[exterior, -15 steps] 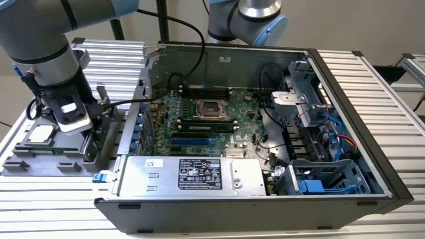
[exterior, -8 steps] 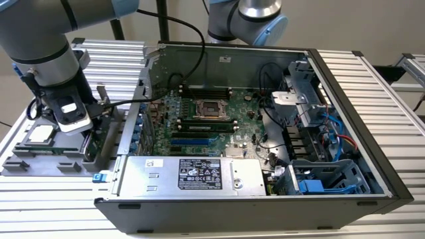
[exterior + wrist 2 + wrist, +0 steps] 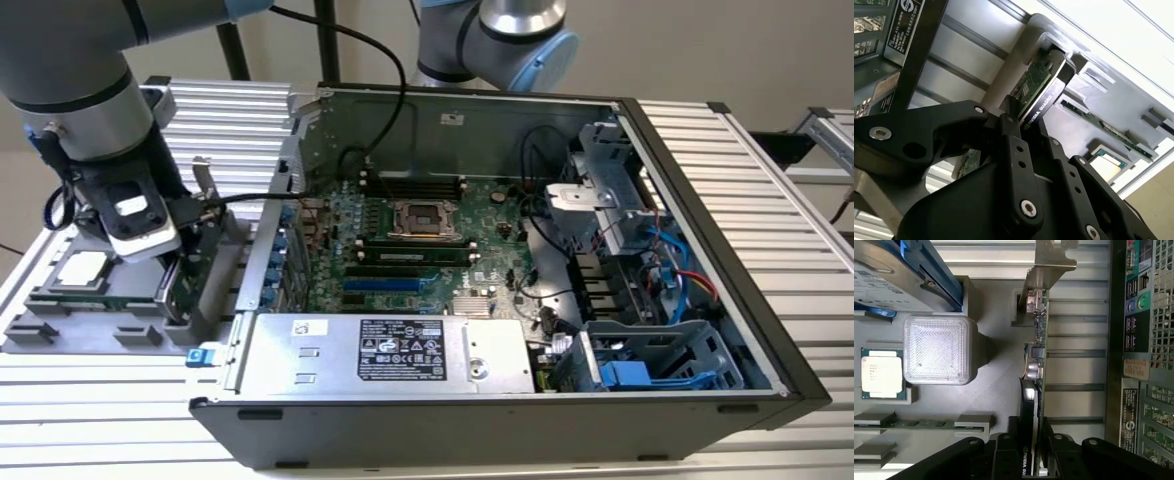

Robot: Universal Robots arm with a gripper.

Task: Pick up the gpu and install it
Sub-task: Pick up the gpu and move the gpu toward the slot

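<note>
The gpu [image 3: 1035, 365] stands on its long edge in a slot of the grey parts tray [image 3: 80, 335], its silver end bracket [image 3: 1050, 265] pointing away from the arm. In the second wrist view its green board and black cooler [image 3: 1040, 85] show side by side. My gripper [image 3: 1030, 442] reaches down over the tray at the exterior view's left [image 3: 174, 262], one black finger [image 3: 1006, 450] against each face of the card. It is shut on the gpu. I cannot tell if the card has risen from its slot.
The open computer case [image 3: 694, 240] lies beside the tray, with the motherboard [image 3: 414, 250] and power supply [image 3: 387, 350] exposed. The tray also holds a CPU chip [image 3: 881, 372], a memory stick [image 3: 919, 424] and a hard drive in a blue frame [image 3: 889, 280]. A second arm [image 3: 514, 40] stands behind the case.
</note>
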